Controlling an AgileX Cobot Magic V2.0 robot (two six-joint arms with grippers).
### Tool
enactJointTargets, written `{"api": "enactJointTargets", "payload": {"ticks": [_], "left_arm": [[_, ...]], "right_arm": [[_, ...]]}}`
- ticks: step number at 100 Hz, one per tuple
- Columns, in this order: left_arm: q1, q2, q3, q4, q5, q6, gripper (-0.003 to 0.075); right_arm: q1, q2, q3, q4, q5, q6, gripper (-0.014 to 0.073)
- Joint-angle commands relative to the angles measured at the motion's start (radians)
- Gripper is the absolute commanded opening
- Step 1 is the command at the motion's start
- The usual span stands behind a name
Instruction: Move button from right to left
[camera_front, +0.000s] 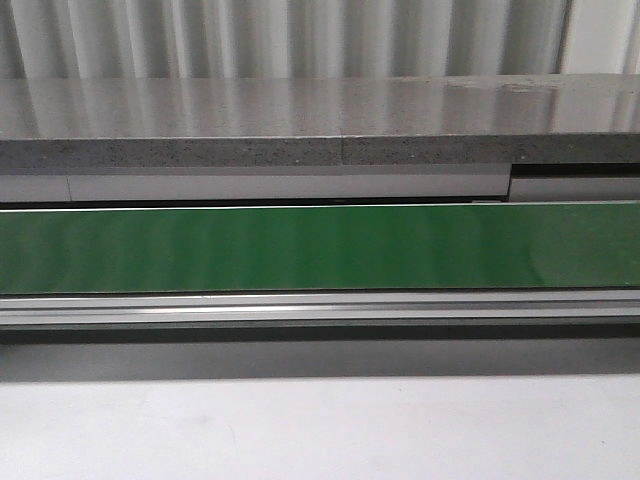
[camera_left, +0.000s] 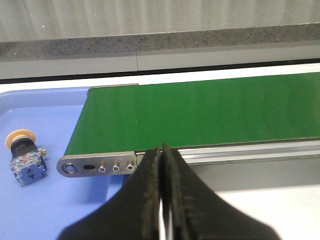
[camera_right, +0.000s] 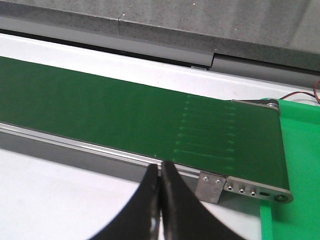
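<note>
The button, with a yellow-orange cap, black collar and blue-and-clear body, lies on its side in the blue tray beside the conveyor's end, seen only in the left wrist view. My left gripper is shut and empty, over the table by the belt's near rail, well apart from the button. My right gripper is shut and empty, near the belt's near rail at the other end. Neither gripper shows in the front view.
A green conveyor belt runs across the table with metal rails and end brackets. A green tray sits past the belt's end in the right wrist view. A grey stone ledge runs behind. White tabletop lies in front.
</note>
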Motion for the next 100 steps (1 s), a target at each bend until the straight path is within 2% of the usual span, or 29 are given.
{"api": "enactJointTargets", "payload": {"ticks": [1, 30, 56, 66, 85, 92, 100], "left_arm": [[0.002, -0.006, 0.023, -0.001, -0.068, -0.013, -0.0020], [0.002, -0.006, 0.023, -0.001, -0.068, -0.013, -0.0020], [0.002, -0.006, 0.023, -0.001, -0.068, -0.013, -0.0020], [0.002, -0.006, 0.023, -0.001, -0.068, -0.013, -0.0020], [0.002, -0.006, 0.023, -0.001, -0.068, -0.013, -0.0020], [0.002, -0.006, 0.023, -0.001, -0.068, -0.013, -0.0020], [0.002, -0.006, 0.023, -0.001, -0.068, -0.013, -0.0020]], "right_arm": [[0.001, 0.012, -0.025, 0.008, -0.080, -0.006, -0.0065], [0.001, 0.012, -0.025, 0.007, -0.081, -0.006, -0.0065], [0.000, 0.012, -0.012, -0.116, -0.125, -0.006, -0.0065], [-0.013, 0.012, 0.044, -0.183, -0.297, 0.011, -0.0065], [-0.060, -0.020, 0.242, -0.192, -0.732, 0.214, -0.0065], [-0.081, -0.065, 0.309, -0.192, -0.797, 0.229, -0.0065], [-0.120, -0.110, 0.371, -0.192, -0.793, 0.259, -0.0065]]}}
